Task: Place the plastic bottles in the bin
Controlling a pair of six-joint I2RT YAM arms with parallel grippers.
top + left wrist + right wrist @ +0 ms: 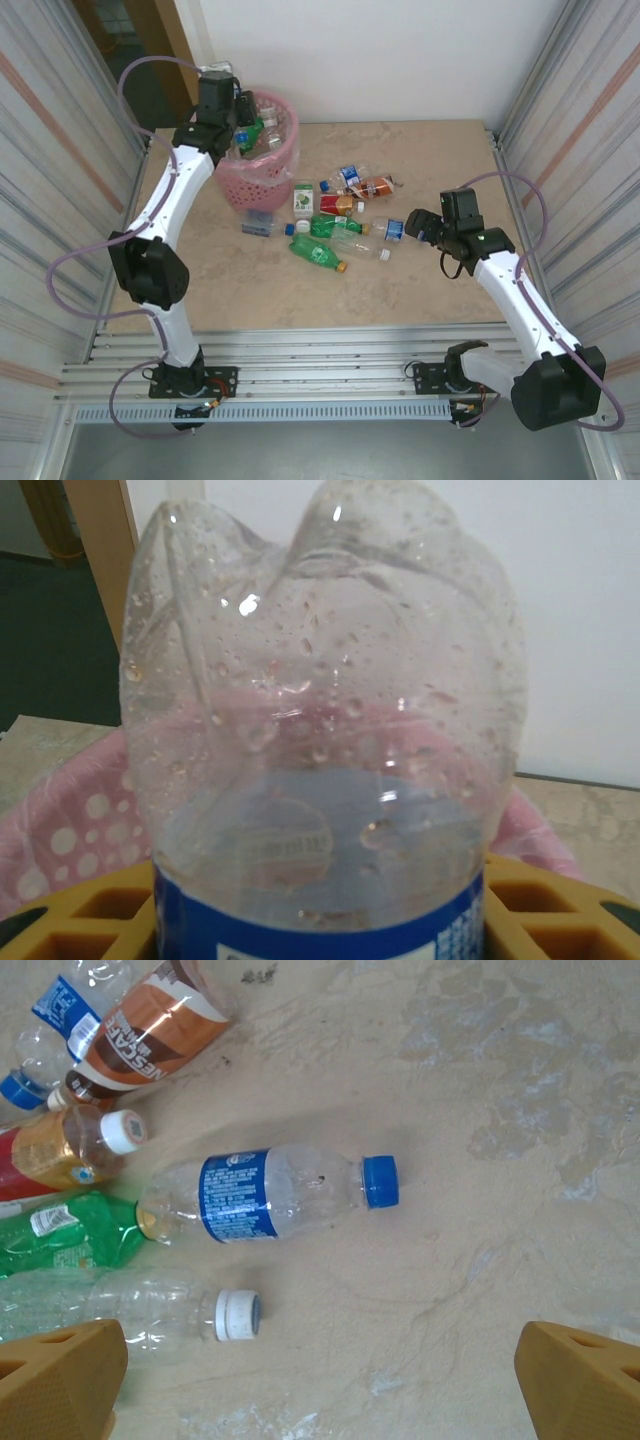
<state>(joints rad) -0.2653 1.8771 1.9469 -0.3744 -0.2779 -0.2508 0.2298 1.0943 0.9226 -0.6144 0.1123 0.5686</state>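
- The left end effector (pixel 243 118) is clamped on a clear bottle with a blue label (pixel 320 730). The yellow fingers (pixel 90 920) press on either side of the label band, and the crumpled base points away from the wrist camera.
- The bin (pixel 262 172) stands at the far left of the table (pixel 420 290). The held bottle hangs at its far-left rim, and in the left wrist view the pink wall (pixel 60 830) shows just behind and below it. Letting go here should probably drop it inside, though how far past the rim it hangs is hard to judge.
- Other bottles already lie in the bin (pixel 265 128).
- The remaining bottles (pixel 335 225) lie scattered mid-table, just right of the bin.
- The right end effector (pixel 320 1380) hovers with its fingers wide apart, holding nothing, and is the nearer arm to this cluster.
- Closest to it is a blue-capped bottle (pixel 270 1195), lying flat just ahead of the fingertips.
- Its long axis runs nearly parallel to the line between the 2 fingers, cap toward the right one, so a wrist roll looks necessary to close across the body.
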